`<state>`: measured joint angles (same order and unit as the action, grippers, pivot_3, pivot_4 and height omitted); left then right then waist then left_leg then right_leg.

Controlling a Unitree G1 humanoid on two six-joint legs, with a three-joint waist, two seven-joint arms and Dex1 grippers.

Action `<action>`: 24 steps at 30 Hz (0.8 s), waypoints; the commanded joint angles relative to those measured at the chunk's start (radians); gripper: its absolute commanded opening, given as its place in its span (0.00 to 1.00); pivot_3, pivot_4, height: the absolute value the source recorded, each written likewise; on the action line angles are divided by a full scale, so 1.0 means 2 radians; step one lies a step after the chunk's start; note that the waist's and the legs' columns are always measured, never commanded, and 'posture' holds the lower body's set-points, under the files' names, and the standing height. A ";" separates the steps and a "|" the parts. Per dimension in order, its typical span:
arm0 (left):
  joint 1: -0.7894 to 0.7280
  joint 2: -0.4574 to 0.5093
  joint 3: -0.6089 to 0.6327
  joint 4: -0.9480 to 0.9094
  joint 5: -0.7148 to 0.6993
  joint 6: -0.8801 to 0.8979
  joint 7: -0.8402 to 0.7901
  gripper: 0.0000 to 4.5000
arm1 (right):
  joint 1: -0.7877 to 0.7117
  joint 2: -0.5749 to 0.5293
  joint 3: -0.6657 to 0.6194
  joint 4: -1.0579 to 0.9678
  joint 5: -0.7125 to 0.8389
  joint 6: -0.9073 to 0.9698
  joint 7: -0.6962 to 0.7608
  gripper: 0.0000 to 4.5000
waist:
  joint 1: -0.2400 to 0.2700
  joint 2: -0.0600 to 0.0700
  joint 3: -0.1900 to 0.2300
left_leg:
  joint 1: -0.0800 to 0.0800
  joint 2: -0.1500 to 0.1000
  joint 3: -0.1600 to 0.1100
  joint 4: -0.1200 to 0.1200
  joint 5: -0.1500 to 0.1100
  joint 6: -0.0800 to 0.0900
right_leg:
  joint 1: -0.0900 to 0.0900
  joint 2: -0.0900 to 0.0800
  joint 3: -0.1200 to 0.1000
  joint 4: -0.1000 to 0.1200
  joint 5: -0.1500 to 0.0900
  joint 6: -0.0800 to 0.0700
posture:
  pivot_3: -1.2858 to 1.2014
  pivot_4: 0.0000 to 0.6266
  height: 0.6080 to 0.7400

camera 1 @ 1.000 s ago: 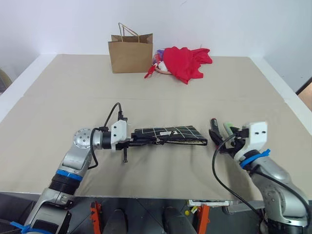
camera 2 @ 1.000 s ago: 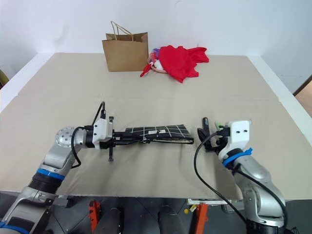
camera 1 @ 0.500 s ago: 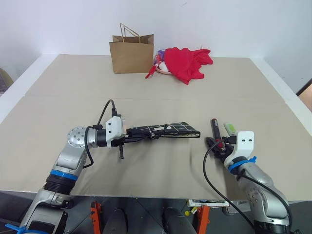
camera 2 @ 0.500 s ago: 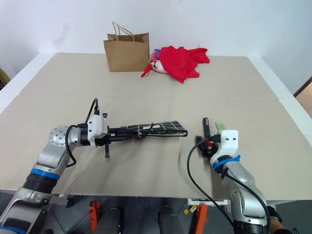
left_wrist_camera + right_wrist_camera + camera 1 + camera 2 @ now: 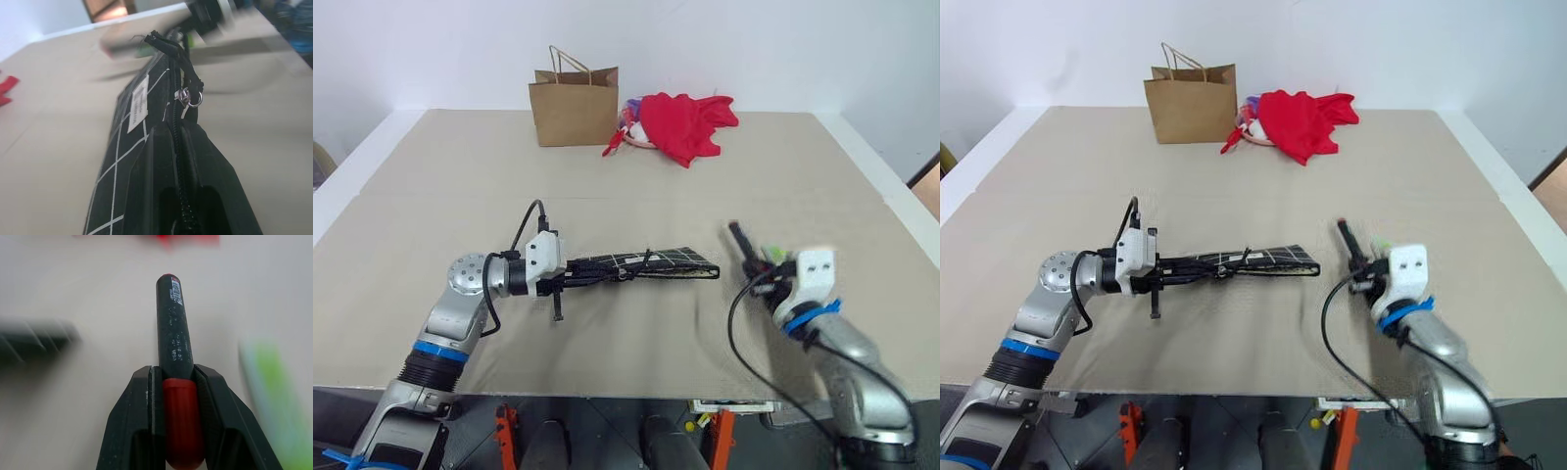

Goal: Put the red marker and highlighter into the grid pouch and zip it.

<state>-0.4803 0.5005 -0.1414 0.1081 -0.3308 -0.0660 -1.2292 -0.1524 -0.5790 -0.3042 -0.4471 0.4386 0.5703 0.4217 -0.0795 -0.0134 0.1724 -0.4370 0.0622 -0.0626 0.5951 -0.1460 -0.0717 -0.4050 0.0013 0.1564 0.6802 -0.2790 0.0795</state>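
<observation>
Stage: early; judging from how things lie, neither pen is in the pouch yet and the zipping is not begun.
Left hand (image 5: 576,276): clamped fully shut on one end of the grid pouch (image 5: 656,264), holding it out level above the desk (image 5: 460,186), zipper edge upward.
Grid pouch: black with white grid lines and a small white label; in the left wrist view the zipper pull and its black cord (image 5: 187,93) sit partway along the teeth. Whether the mouth is open enough to take a pen I cannot tell.
Right hand (image 5: 178,377): fingers (image 5: 142,421) closed on the red cap end of the red marker (image 5: 172,328), whose black barrel sticks out ahead of the hand, clear of the desk.
Highlighter (image 5: 768,257): a lime-green blur just beside the right hand; whether it lies on the desk I cannot tell for certain.
Left to do: carry the marker to the pouch mouth and slide it in, fetch the highlighter, then pull the zipper shut.
Change since a second ago: the right hand has closed from wide open onto the marker and lifted it off the desk; the left hand and pouch have scarcely moved.
Background: brown paper bag (image 5: 574,108) and red cloth (image 5: 685,122) at the far edge, well apart from the work.
</observation>
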 commanded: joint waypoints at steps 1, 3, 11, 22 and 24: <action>-0.013 0.006 0.004 0.008 -0.004 -0.015 -0.019 0.00 | 0.004 -0.078 -0.035 -0.046 0.059 -0.011 0.125 0.13 | 0.001 -0.001 0.000 | 0.000 0.000 -0.001 -0.001 0.000 0.000 | 0.000 0.000 -0.001 0.000 0.000 0.000 | 0.52 0.24 1.00; -0.019 0.005 0.001 0.020 0.000 -0.026 -0.030 0.00 | 0.024 -0.122 -0.039 -0.063 0.086 -0.012 0.196 0.13 | 0.004 -0.001 0.000 | 0.000 0.000 -0.001 -0.001 0.000 0.000 | 0.000 0.000 -0.001 0.000 -0.001 0.001 | 0.52 0.24 1.00; -0.036 -0.008 -0.003 0.039 0.002 -0.050 -0.048 0.00 | 0.094 -0.194 -0.001 -0.073 0.062 -0.080 0.327 0.13 | 0.003 -0.002 0.000 | -0.001 -0.001 -0.001 -0.001 -0.001 0.001 | 0.000 -0.001 -0.001 0.000 -0.002 0.002 | 0.52 0.24 1.00; -0.023 -0.007 -0.006 0.012 -0.003 -0.043 -0.051 0.00 | 0.077 -0.185 0.016 -0.008 0.034 -0.115 0.342 0.13 | 0.002 -0.002 0.000 | 0.000 -0.001 -0.001 0.001 0.000 0.000 | 0.001 -0.001 -0.001 0.000 -0.001 0.001 | 0.52 0.24 1.00; -0.022 -0.008 -0.005 0.007 -0.004 -0.040 -0.050 0.00 | 0.073 -0.185 0.019 -0.003 0.034 -0.116 0.343 0.13 | 0.002 -0.002 0.000 | 0.000 -0.001 -0.001 0.001 0.000 0.000 | 0.001 -0.001 -0.001 0.000 -0.001 0.002 | 0.52 0.24 1.00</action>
<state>-0.5228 0.4831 -0.1595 0.1643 -0.3244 -0.1488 -1.3344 0.0105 -0.9513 -0.2621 -0.4524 0.5024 0.3511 1.1088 -0.0754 -0.0182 0.1730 -0.4375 0.0600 -0.0655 0.5975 -0.1460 -0.0719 -0.4023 -0.0006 0.1536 0.6797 -0.2799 0.0831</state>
